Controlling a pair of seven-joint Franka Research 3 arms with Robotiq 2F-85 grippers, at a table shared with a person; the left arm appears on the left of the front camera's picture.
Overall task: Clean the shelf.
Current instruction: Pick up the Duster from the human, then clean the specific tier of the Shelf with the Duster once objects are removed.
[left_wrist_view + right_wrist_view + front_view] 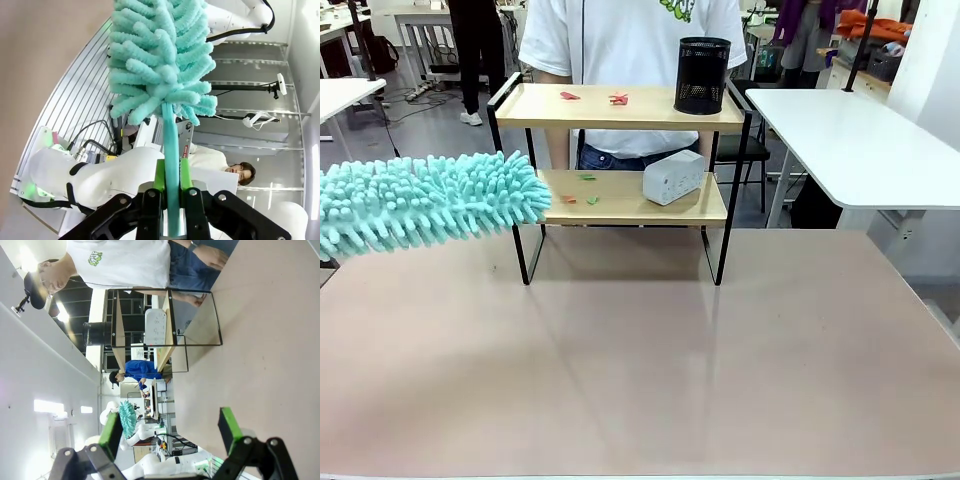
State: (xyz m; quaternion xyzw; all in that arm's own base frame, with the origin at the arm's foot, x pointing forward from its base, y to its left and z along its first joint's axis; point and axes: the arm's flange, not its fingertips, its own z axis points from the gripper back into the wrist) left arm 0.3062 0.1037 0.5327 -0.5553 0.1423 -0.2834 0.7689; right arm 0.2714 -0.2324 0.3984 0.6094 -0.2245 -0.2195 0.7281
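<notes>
Where it stands in the upper middle of the front view, on the far part of the brown table (640, 360), the shelf (620, 122) shows two pale wooden boards in a thin black tube frame. It looks rigid but light, so a hard sideways push would probably slide or tip it. If it needs steadying, the raised side rails or the corner posts offer the best hold.

Red scraps (618, 98) lie on the upper board beside a black mesh cup (703, 75). Green and orange scraps (586, 177) lie on the lower board near a white box (672, 177). These bits look almost weightless and likely to scatter. A person (620, 40) stands just behind the shelf.

At the left of the frame, the teal duster (425, 203) reaches in with its tip at the left end of the lower board. Its fronds look soft and yielding, and its handle slim and smooth.

In the left wrist view, the left gripper (172, 175) is clamped on that handle just below the fronds. In the lower part of the right wrist view, the right gripper (170, 432) has its fingers spread wide and holds nothing.
</notes>
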